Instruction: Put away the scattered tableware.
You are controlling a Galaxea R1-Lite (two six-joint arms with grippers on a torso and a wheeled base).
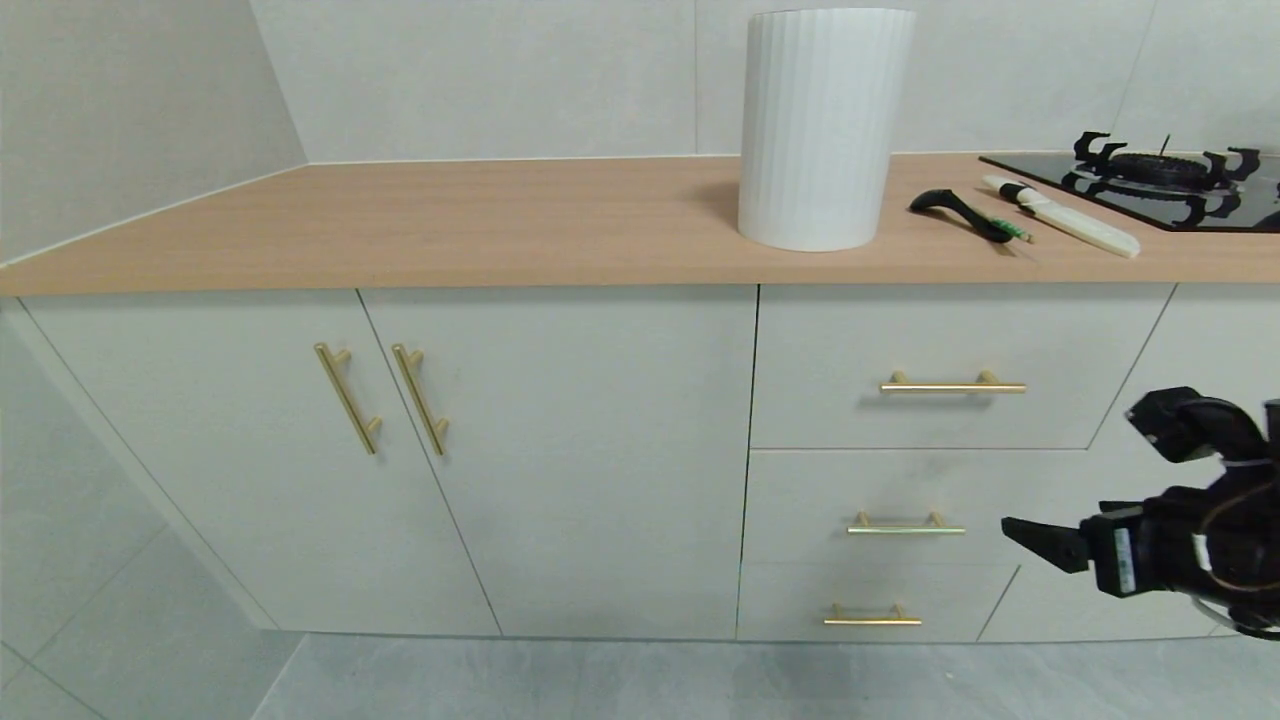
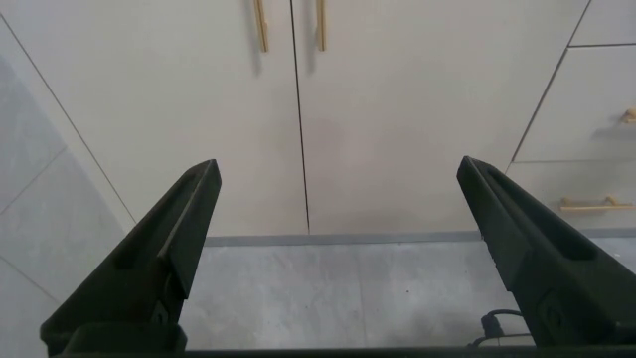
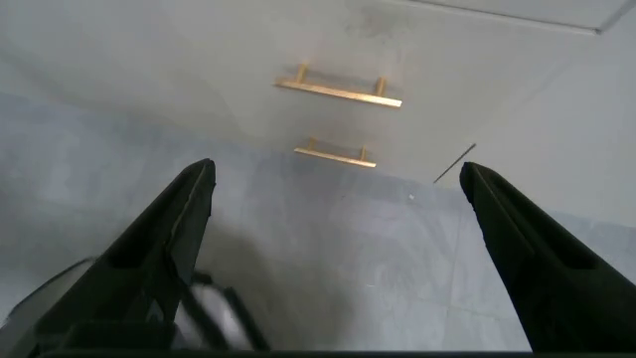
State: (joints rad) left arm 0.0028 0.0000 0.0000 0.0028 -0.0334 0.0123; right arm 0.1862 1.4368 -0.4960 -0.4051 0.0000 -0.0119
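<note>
On the counter, right of the holder: peeler, knife, long axes slanting back-left to front-right. Well above the right end effector, spread open; left end effector likewise open, probably farther off.

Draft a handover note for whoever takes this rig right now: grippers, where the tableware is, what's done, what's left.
Left gripper: open, empty, low before the cabinet doors.
Right gripper: open, empty, low by the drawers.
Things: black-handled utensil and white knife lie on the countertop, between the white ribbed container and the hob.
Done: nothing put away; drawers shut.
To do: stow both pieces.
</note>
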